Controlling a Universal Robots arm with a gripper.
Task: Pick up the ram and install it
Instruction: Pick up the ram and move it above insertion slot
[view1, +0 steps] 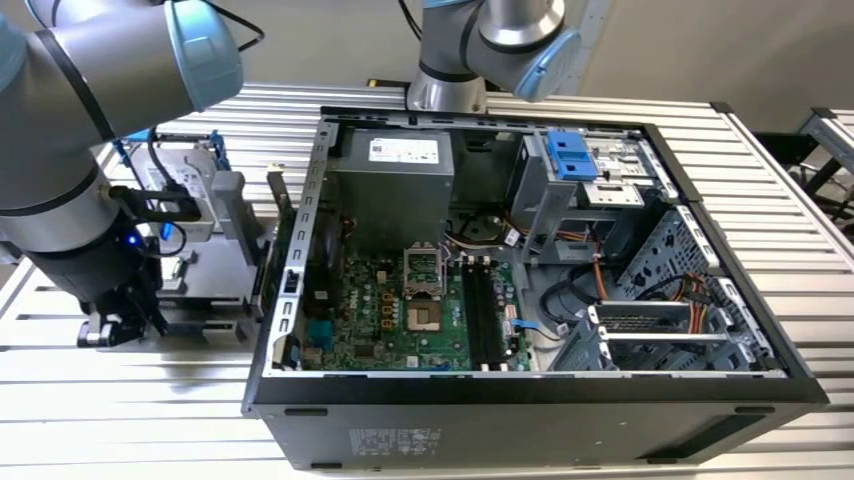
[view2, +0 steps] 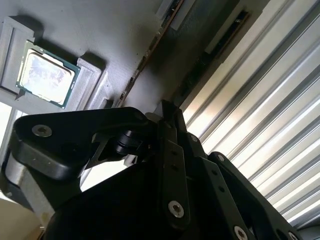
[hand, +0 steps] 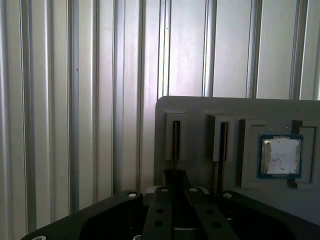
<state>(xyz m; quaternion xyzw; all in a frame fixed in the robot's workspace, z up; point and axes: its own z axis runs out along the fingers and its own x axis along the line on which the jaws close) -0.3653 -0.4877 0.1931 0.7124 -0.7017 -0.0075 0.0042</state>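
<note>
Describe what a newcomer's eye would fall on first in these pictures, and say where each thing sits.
The open computer case dominates the exterior view, its green motherboard laid bare. At that view's left the grey robot arm reaches down outside the case, its gripper low beside it. In the first wrist view the ram stands on edge in a slot of a grey holder, by the gripper, a shiny processor chip recessed nearby.

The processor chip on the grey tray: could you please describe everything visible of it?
The processor chip is square, with a dull silver metal lid on a thin green board whose edge frames it. It lies flat, lid up, in a recess of the grey tray. Only the tray seems to touch it.
</note>
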